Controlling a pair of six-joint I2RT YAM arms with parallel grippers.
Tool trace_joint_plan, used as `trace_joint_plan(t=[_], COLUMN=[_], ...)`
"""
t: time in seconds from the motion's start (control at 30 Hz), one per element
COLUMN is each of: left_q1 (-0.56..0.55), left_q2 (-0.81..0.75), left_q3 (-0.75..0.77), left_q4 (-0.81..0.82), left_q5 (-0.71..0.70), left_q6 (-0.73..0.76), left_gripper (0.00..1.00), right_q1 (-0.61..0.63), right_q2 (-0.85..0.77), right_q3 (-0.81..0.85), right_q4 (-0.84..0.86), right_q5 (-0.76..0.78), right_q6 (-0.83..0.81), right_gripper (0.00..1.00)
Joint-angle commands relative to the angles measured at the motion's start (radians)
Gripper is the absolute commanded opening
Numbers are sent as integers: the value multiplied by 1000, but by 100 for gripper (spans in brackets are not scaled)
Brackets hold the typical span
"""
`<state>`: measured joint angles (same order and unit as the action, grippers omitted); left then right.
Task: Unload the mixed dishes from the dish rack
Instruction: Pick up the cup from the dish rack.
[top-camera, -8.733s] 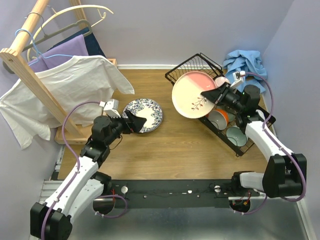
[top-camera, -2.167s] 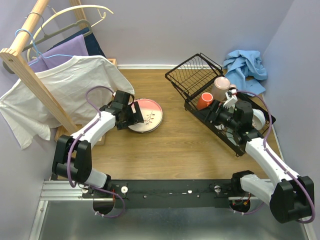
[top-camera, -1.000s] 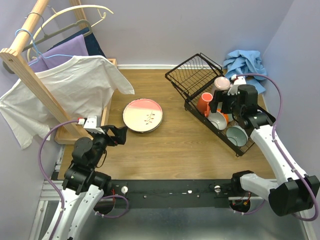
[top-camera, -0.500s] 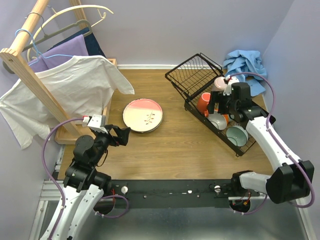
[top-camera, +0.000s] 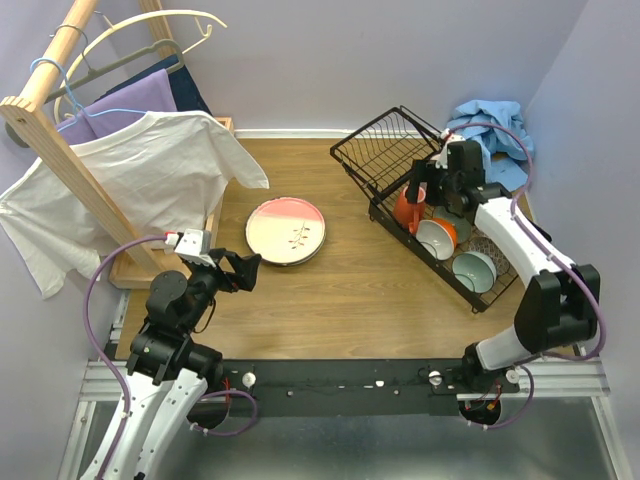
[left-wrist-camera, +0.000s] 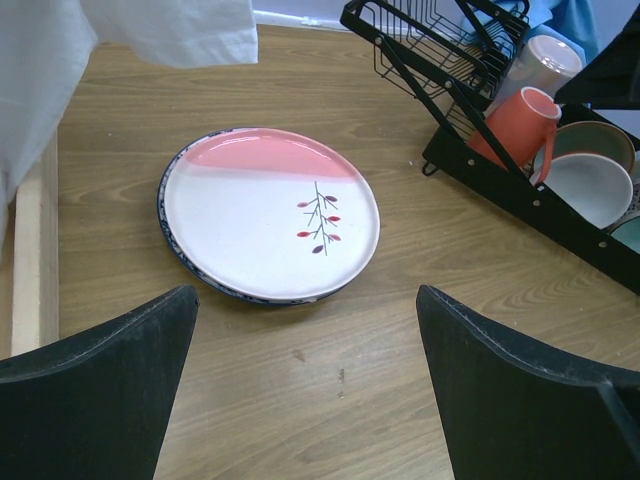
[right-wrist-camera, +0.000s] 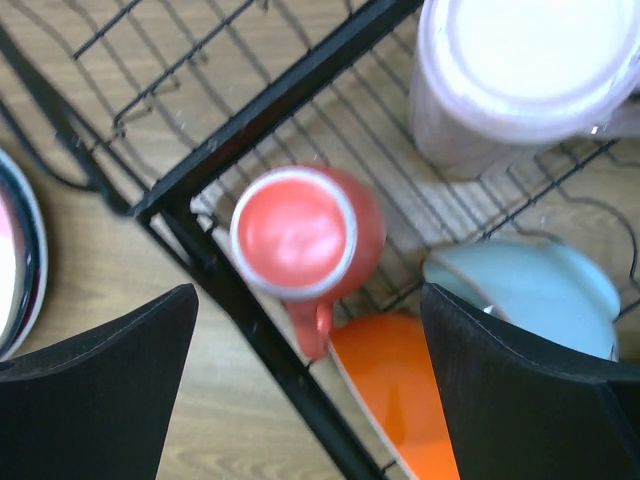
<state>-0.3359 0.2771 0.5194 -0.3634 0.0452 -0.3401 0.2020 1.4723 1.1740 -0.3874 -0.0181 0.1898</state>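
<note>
The right end effector (right-wrist-camera: 308, 300) hangs wide open and empty above a glossy orange ceramic mug (right-wrist-camera: 300, 235) that sits in the long black wire dish rack (right-wrist-camera: 205, 245). The left end effector (left-wrist-camera: 305, 300), equally wide and empty, faces a round pink-and-cream ceramic plate with a leaf sprig (left-wrist-camera: 265, 215), which lies stacked on a blue-patterned plate.

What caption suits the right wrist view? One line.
Open right gripper poised over the orange mug in the dish rack.

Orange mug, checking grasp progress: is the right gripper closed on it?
No, the right gripper hangs open above the orange mug, its jaws wide apart on either side.
</note>
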Motion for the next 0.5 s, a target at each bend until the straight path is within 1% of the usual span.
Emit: trace_joint_plan(t=[0.0, 0.27, 0.47], left_q1=[-2, -2, -2], left_q2=[-3, 13, 19], left_q3=[-7, -4, -4], left_q4=[17, 14, 15], left_q5=[7, 1, -4], left_q6=[16, 18, 18], left_gripper=[99, 99, 99], right_q1=[-1, -1, 8], right_q2=[103, 235, 299], right_q3=[99, 159, 194], right_q4=[5, -11, -21], right_q5=[79, 37, 23], right_q6=[-29, -41, -49], right_gripper=[100, 100, 100])
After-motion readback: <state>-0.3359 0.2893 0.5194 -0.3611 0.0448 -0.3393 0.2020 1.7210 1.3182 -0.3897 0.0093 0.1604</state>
